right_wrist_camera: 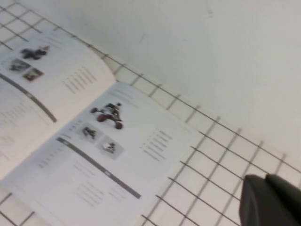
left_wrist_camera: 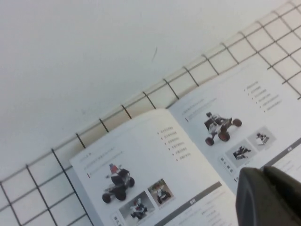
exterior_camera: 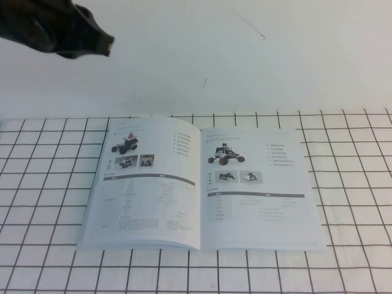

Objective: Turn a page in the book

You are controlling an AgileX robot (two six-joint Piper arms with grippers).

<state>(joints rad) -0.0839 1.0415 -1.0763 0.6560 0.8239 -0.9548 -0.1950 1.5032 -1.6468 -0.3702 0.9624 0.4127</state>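
The book lies open and flat on the checked cloth, spine running from near edge to far edge. Its left page and right page each picture a small wheeled buggy above a dark grey header bar and a table. No flat machine picture shows, so I cannot tell which leaf is the task's page. My left gripper hangs high at the far left, well clear of the book, fingers together. In the left wrist view the left gripper is over the book. My right gripper is shut and empty, off the book, out of the high view.
A white cloth with a black grid covers the table under the book. Behind it a plain white surface reaches the far edge of view. No other objects are in view.
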